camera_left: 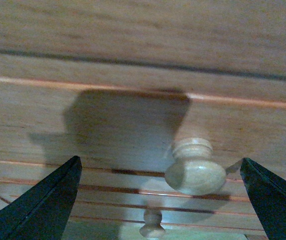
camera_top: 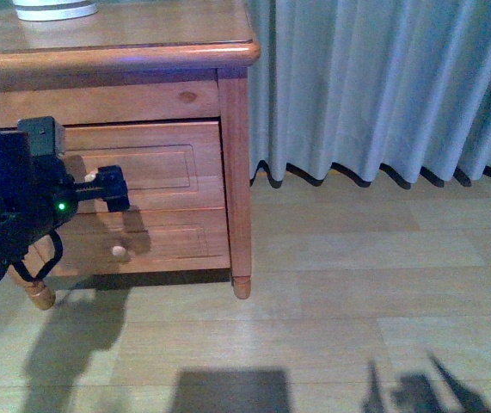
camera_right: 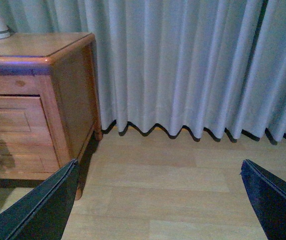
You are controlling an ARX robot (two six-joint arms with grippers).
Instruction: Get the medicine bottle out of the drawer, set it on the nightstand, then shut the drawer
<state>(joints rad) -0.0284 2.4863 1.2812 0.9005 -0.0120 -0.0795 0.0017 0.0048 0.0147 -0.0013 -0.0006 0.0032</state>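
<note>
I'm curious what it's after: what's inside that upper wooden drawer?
Nothing inside shows: the orange-brown upper drawer is shut. Only its front and round wooden knob are visible, ahead of the open left gripper.

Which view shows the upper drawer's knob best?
Left wrist view: the knob sits close up between the fingers of the open left gripper. In the front view that gripper mostly hides it; the right wrist view misses it.

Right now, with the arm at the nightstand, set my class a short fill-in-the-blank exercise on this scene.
The left gripper is open either side of the drawer's round ____.
The drawer is ____, not pulled out.
The right gripper grips ____.
Beside the nightstand hangs a pleated ____.
Missing words: knob, closed, nothing, curtain.
</note>
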